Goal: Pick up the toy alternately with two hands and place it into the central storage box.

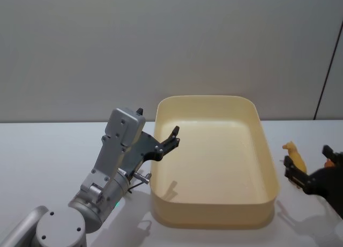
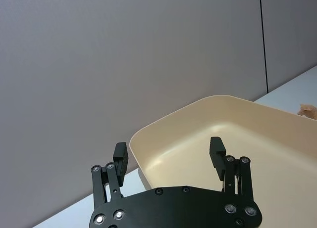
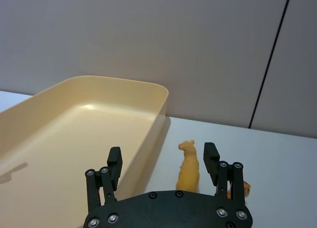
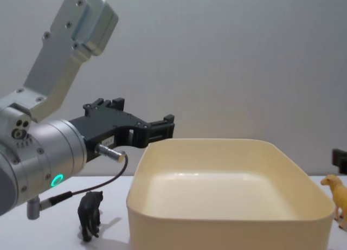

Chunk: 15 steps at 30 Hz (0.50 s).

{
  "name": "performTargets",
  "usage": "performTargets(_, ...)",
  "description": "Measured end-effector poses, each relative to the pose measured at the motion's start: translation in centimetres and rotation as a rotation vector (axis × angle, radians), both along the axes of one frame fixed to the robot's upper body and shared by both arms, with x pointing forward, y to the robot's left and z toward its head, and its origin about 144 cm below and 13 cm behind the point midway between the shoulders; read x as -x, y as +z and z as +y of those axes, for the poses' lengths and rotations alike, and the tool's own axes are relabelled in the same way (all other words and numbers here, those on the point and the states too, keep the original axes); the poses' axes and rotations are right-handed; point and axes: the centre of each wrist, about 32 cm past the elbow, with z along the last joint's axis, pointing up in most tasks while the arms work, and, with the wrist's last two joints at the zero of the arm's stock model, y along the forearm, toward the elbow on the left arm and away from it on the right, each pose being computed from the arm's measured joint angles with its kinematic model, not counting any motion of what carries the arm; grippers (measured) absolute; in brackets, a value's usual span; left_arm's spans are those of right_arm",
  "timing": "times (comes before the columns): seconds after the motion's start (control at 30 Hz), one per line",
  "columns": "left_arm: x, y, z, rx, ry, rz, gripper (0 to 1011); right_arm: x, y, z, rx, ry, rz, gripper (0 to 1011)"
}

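Observation:
The central storage box (image 1: 210, 217) is a cream-yellow tub in the middle of the table, with nothing visible inside it. My left gripper (image 1: 172, 137) hangs open over the box's left rim (image 2: 148, 131), with nothing between its fingers (image 2: 120, 156). A small black animal toy (image 4: 90, 211) stands on the table left of the box (image 4: 217, 228), under the left arm. Right of the box stands a yellow animal toy (image 1: 294, 154). My right gripper (image 3: 162, 161) is open, above and in front of that yellow toy (image 3: 189, 167), which stands in the gap nearer one finger (image 3: 210, 157), apart from both.
A second, orange-tan toy piece (image 3: 243, 188) lies just beside the right gripper's finger. The white table (image 1: 48, 150) stretches to a grey wall behind. The left arm's silver body with its green ring light (image 4: 56, 179) stands over the table's left side.

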Motion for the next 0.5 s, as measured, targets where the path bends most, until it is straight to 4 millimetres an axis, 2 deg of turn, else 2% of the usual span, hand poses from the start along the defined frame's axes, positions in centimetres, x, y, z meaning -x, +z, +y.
performTargets(0.5,0.0,0.0,0.0,0.000,0.000,0.000,1002,2.7,-1.0,-2.7,0.028,-0.105,0.081,1001)
